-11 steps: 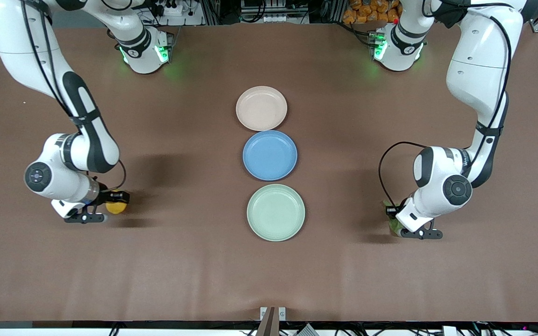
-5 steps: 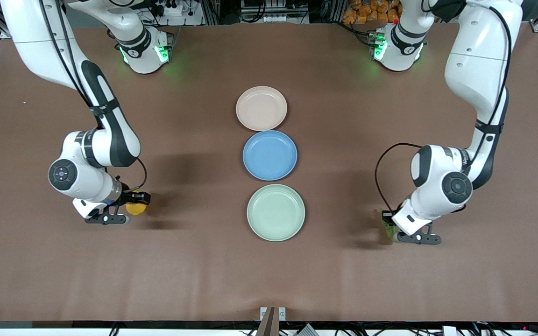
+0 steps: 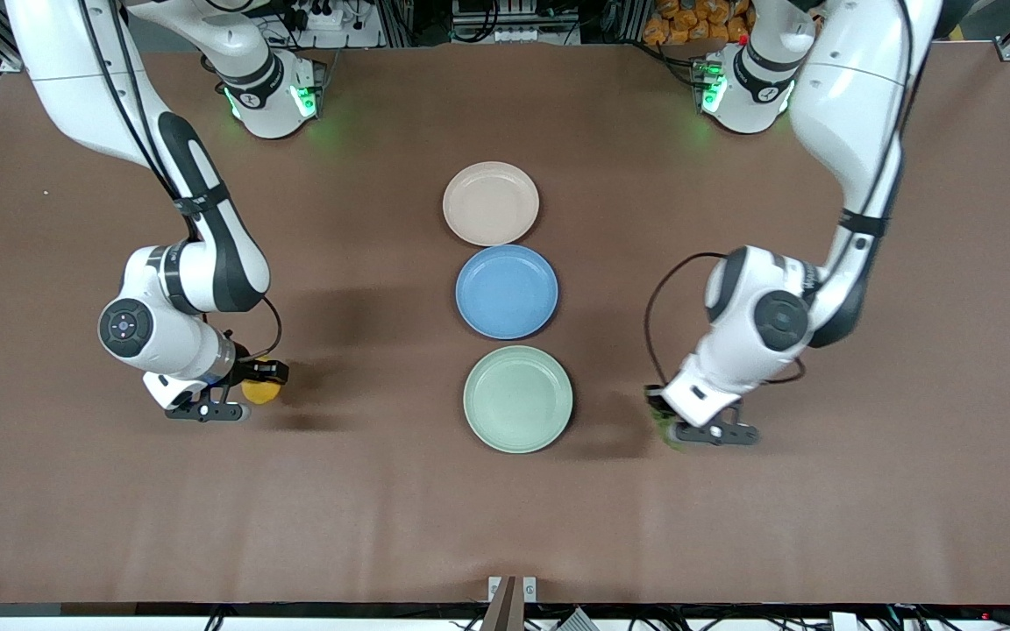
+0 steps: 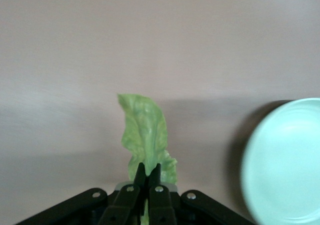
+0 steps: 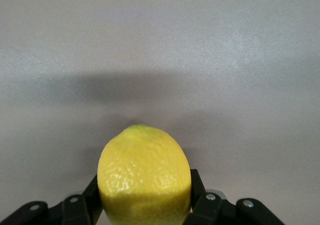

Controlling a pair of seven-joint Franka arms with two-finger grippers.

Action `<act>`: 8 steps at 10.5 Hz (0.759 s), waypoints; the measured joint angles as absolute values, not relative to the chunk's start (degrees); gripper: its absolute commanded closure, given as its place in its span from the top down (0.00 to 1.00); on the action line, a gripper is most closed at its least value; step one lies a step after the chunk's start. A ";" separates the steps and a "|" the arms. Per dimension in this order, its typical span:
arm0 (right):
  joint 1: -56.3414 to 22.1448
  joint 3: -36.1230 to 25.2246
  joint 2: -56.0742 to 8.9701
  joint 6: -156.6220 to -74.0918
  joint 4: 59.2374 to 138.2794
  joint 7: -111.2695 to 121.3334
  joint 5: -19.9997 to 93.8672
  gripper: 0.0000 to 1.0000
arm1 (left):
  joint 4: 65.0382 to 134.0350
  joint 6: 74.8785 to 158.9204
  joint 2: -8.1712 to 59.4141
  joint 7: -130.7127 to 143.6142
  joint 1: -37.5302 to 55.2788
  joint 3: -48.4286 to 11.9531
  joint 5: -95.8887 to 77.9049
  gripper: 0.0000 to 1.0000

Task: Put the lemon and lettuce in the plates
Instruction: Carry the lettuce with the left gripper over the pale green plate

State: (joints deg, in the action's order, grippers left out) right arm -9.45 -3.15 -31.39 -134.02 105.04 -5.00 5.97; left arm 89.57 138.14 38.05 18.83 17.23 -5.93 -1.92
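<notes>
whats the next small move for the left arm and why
Probably carry the lettuce on over the mint green plate. The left pincer is shut on the leaf above bare table beside that plate, which holds nothing yet.

The crinkled green lettuce leaf (image 3: 668,429) is mostly hidden under the left arm. The pale mint green round plate (image 4: 285,162) is cut off and blurry in the left wrist view.

No readable text, faint lettering perhaps on left arm (image 3: 807,279), illegible

Three plates (image 3: 491,203) lie in a touching row mid-table.
</notes>
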 measured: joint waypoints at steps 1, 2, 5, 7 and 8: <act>-9.42 -3.19 -31.40 -134.02 105.04 -5.03 5.97 0.03 | 88.66 138.16 38.05 23.52 19.71 -5.97 -1.93 0.00; -9.37 -3.24 -31.43 -134.00 105.04 -5.03 5.97 0.03 | 88.02 138.73 38.08 28.31 22.18 -5.98 -1.93 0.00; -9.38 -3.25 -31.52 -133.76 105.14 -5.05 5.97 0.00 | 87.75 145.69 39.42 38.27 26.58 -5.89 -1.93 0.00; -9.65 -3.00 -31.50 -132.69 105.13 -5.34 5.98 0.00 | 87.72 150.22 41.85 42.32 28.63 -5.89 -1.93 0.00; -9.98 -2.87 -31.43 -132.06 105.06 -6.25 6.11 0.00 | 87.68 151.50 42.96 43.50 29.83 -5.88 -1.93 0.00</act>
State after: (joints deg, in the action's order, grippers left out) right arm -9.98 -2.87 -31.43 -132.06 105.06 -6.25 6.11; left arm 87.68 151.50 42.96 43.50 29.83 -5.88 -1.93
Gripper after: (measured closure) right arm 0.308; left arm 0.960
